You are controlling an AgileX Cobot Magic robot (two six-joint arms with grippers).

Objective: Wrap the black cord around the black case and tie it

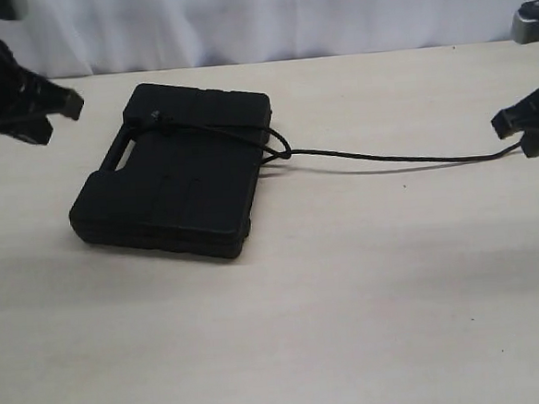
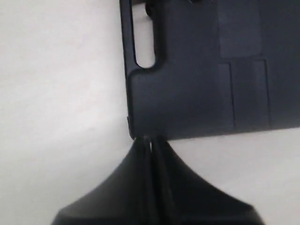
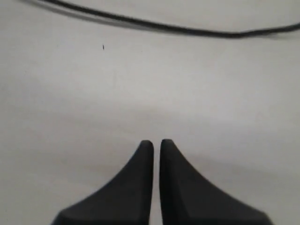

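The black case (image 1: 171, 176) lies flat on the table, left of centre, its handle slot (image 2: 144, 42) at the left end. The black cord (image 1: 387, 160) starts at a knot (image 1: 157, 122) on the case's top near the handle. It crosses the lid, loops at the case's right edge (image 1: 280, 150) and trails right along the table. My left gripper (image 1: 70, 105) hovers up-left of the case, shut and empty, its tips (image 2: 150, 139) just off a case corner. My right gripper (image 1: 503, 125) is shut and empty by the cord's far end; the cord (image 3: 164, 27) lies well clear of its tips (image 3: 156, 143).
The pale tabletop (image 1: 350, 298) spreads wide in front of and to the right of the case. A white curtain (image 1: 284, 16) hangs behind the table's far edge. A grey arm part (image 1: 534, 22) shows at the upper right.
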